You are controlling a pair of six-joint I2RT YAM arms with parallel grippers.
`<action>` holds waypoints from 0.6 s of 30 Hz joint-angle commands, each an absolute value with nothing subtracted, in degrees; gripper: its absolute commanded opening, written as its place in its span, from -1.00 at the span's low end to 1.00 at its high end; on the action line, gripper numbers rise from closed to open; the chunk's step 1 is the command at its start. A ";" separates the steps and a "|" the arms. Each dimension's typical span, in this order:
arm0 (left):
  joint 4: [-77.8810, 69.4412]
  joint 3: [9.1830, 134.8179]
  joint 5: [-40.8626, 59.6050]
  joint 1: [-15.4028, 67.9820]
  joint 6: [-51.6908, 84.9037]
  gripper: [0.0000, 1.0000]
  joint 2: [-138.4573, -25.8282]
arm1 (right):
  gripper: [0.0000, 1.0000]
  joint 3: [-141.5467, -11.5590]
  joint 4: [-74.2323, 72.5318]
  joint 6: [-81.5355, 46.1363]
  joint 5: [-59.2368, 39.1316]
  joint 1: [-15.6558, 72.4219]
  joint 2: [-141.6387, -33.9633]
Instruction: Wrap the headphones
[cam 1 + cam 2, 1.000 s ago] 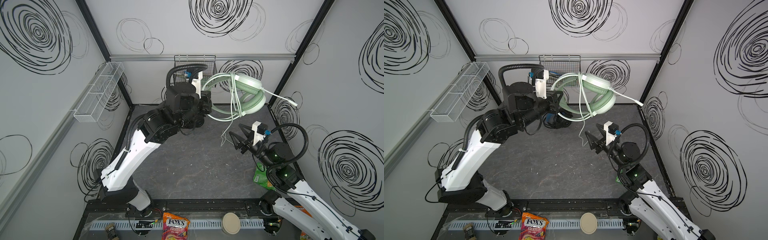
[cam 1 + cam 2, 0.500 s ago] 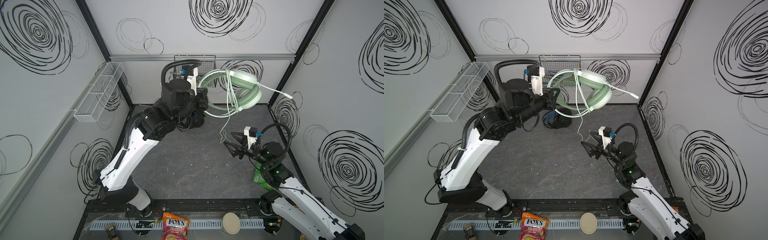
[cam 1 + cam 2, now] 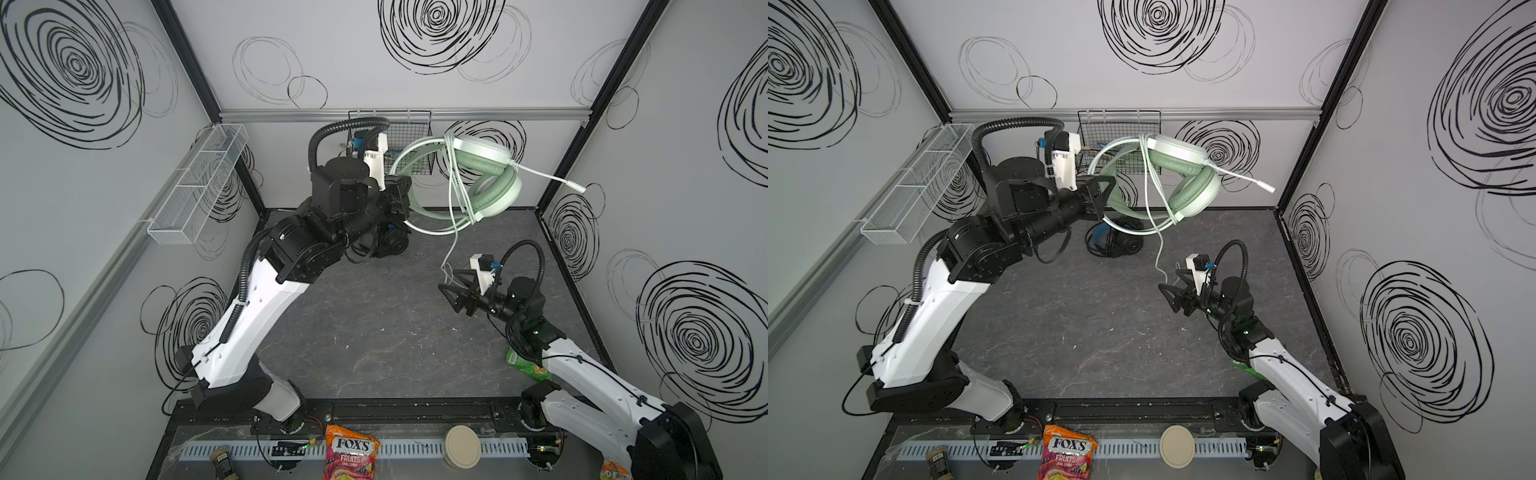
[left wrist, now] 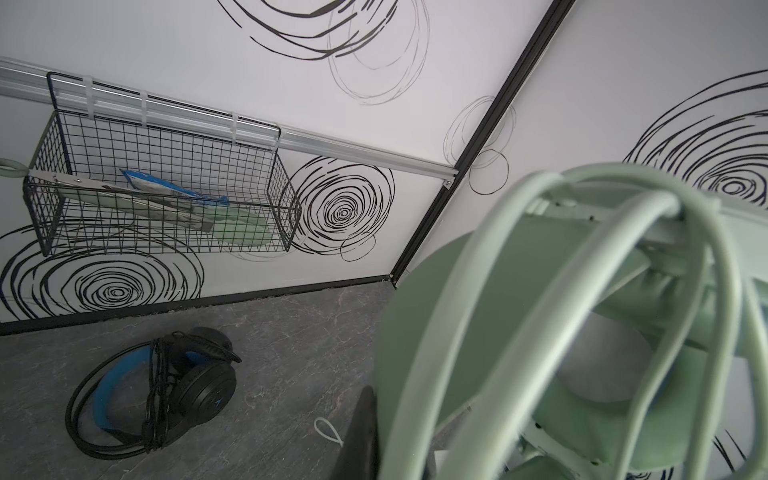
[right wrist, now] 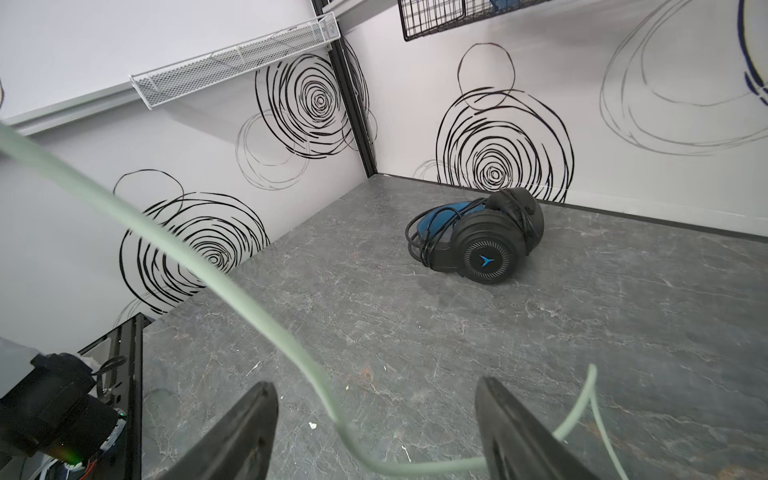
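Observation:
My left gripper [image 3: 404, 195] [image 3: 1105, 194] is shut on the headband of the mint-green headphones [image 3: 492, 183] [image 3: 1187, 183], held high near the back wall. Pale cable is looped around the ear cups, and one strand [image 3: 451, 249] [image 5: 232, 286] hangs down. That strand passes between the jaws of my right gripper [image 3: 446, 287] [image 3: 1168, 291] [image 5: 376, 386], which is open and low over the table. The black headphones with a blue headband [image 3: 1117, 243] [image 4: 166, 382] [image 5: 478, 239] lie on the table at the back, cable wound round them. In a top view they [image 3: 390, 245] are partly hidden under my left arm.
A black wire basket [image 3: 409, 137] [image 4: 166, 199] hangs on the back wall behind the raised headset. A white mesh shelf [image 3: 195, 187] is on the left wall. A green packet [image 3: 525, 365] lies by my right arm. A candy bag [image 3: 351, 451] and round lid [image 3: 462, 446] sit at the front rail.
My right gripper has moved left and lower, bringing the hanging cable between its jaws, and opened slightly wider. My left arm has lifted the green headset a little.

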State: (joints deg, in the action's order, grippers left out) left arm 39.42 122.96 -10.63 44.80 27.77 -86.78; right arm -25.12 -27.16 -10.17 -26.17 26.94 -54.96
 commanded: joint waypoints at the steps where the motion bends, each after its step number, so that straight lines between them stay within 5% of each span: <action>1: 29.40 122.43 -8.89 44.24 31.19 -1.00 -83.84 | 0.57 -25.13 -31.34 -9.54 -25.29 27.29 -57.17; 11: 28.30 120.14 -6.33 43.77 32.88 -1.00 -82.90 | 0.50 -30.95 -30.35 -8.42 -27.16 30.55 -62.76; 18: 27.57 118.92 -4.67 42.39 33.69 -1.00 -81.73 | -0.52 -30.59 -29.53 -9.18 -25.04 29.68 -64.25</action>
State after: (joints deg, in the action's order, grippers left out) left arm 37.80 119.09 -6.48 43.62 30.48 -84.97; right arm -30.37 -28.95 -8.78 -25.98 30.24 -63.94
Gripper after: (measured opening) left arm 0.073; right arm 0.266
